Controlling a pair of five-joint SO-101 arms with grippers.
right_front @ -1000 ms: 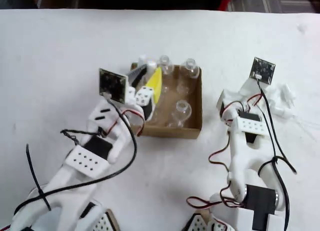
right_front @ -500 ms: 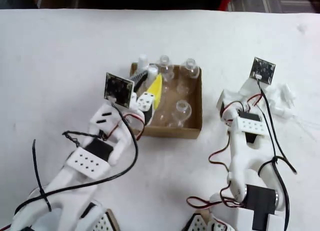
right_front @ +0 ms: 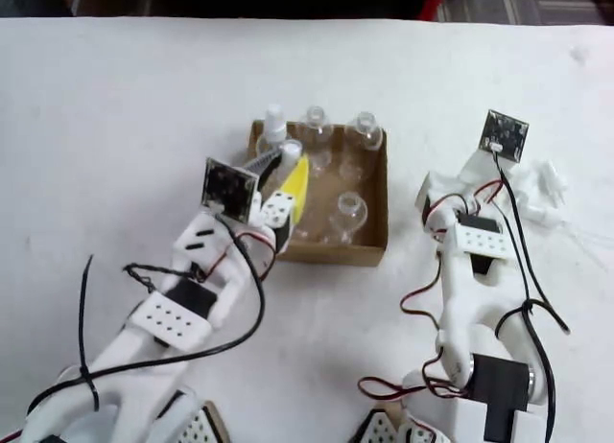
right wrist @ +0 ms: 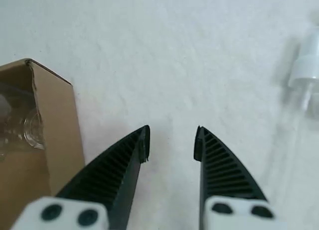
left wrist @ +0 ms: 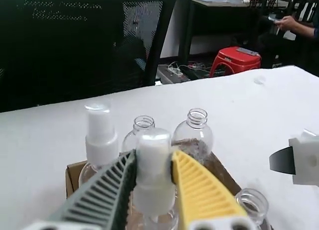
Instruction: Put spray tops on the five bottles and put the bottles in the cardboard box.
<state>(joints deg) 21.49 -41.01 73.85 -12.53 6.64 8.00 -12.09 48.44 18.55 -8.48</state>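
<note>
Tabletop (right_front: 115, 98) — left claw (left wrist: 153, 159) grips spray top (left wrist: 153, 185) by box (right_front: 369, 251) wall.

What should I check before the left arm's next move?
1. Left tool shut on the spray top: ok.
2. That top seated fully on its neck: cannot tell.
3. All five bottles inside the cardboard box: ok.
4. Every bottle capped: not ok; three open-necked bottles remain.
5. Right tool open over the table, beside the box: ok.
6. Loose spray tops lying by the right arm: ok.
</note>
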